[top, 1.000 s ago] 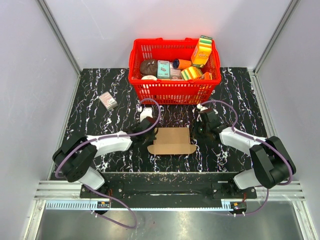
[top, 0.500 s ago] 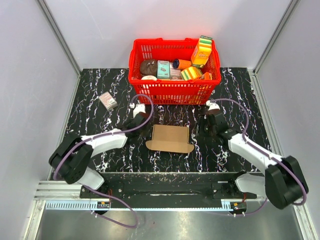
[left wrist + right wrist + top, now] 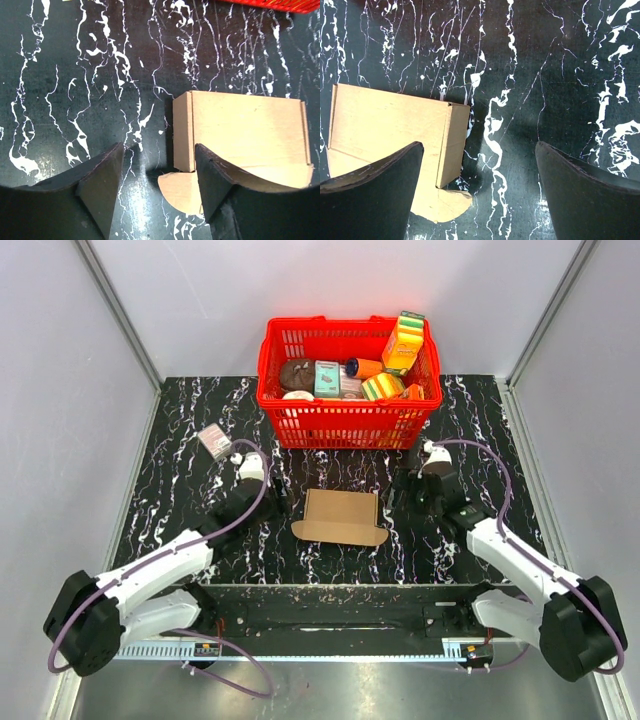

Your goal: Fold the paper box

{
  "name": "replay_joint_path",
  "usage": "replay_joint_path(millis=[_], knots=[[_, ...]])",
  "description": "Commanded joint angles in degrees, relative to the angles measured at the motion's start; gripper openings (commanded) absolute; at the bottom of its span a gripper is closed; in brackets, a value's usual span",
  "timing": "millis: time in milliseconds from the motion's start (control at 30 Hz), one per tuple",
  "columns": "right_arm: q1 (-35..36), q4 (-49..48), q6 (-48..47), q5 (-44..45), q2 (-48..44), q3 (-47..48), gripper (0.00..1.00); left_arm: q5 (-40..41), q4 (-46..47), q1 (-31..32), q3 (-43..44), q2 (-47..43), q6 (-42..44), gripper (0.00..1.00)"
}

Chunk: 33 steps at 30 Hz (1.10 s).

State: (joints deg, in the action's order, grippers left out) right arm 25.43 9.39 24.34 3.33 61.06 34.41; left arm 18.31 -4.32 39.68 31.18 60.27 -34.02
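The paper box (image 3: 340, 518) lies flat on the black marbled desk (image 3: 180, 470), in the middle, with the red basket (image 3: 350, 425) at its 12 o'clock. It sits almost where it was a second ago, turned only slightly. Both arms have backed away from it. A second ago each gripper sat tight against one end of the cardboard. Now the left gripper (image 3: 157, 147) hangs off the box's 9 o'clock end, jaws apart and holding nothing; in its wrist view one finger (image 3: 215, 180) overlaps the rounded flap, and I cannot tell whether it touches. The left arm has swung out toward the small pinkish-grey box (image 3: 214, 441). The right gripper (image 3: 479, 145) has pulled back toward 2 o'clock of the box, jaws spread wide and empty above bare desk.
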Motion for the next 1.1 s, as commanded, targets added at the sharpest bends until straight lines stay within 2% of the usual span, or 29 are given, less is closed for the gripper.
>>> replay_joint_path(millis=[0, 167, 300, 467, 533, 600, 700, 900, 1067], knots=[[-0.3, -2.3, 2.6, -0.3, -1.1, 1.7, 1.0, -2.4, -0.2, -0.2, 0.2, -3.8, 1.8, 0.66], [-0.4, -6.4, 2.6, -0.7, -8.5, -2.8, 1.0, -6.6, 0.5, -0.2, 0.0, -5.0, 3.6, 0.69], [-0.4, -8.0, 9.7, 1.2, -11.5, -4.4, 1.0, -12.6, 4.1, -0.2, -1.2, -3.8, 4.9, 0.69], [-0.4, 0.2, 5.2, -3.2, -3.5, 3.2, 1.0, -14.3, 5.6, -0.2, -2.1, -3.3, 4.6, 0.69], [-0.5, 2.3, 9.1, 1.2, -1.6, 5.1, 1.0, -14.4, 5.4, -0.2, -2.3, -3.4, 4.9, 0.7], [-0.4, 4.0, 11.0, 2.7, -1.2, 6.5, 1.0, -13.7, 4.8, -0.2, -2.3, -3.8, 5.1, 0.7], [-0.4, 1.3, 12.7, 3.5, -2.7, 4.7, 0.98, -13.2, 4.8, -0.2, -2.5, -4.5, 5.2, 0.7], [-0.4, 0.2, 9.2, 2.1, -6.3, 2.8, 0.97, -13.6, 4.5, -0.2, -2.6, -5.1, 5.5, 0.71], [-0.4, 2.2, 6.2, -2.4, -4.5, 4.9, 0.99, -14.0, 4.5, -0.2, -3.2, -5.8, 6.2, 0.72]])
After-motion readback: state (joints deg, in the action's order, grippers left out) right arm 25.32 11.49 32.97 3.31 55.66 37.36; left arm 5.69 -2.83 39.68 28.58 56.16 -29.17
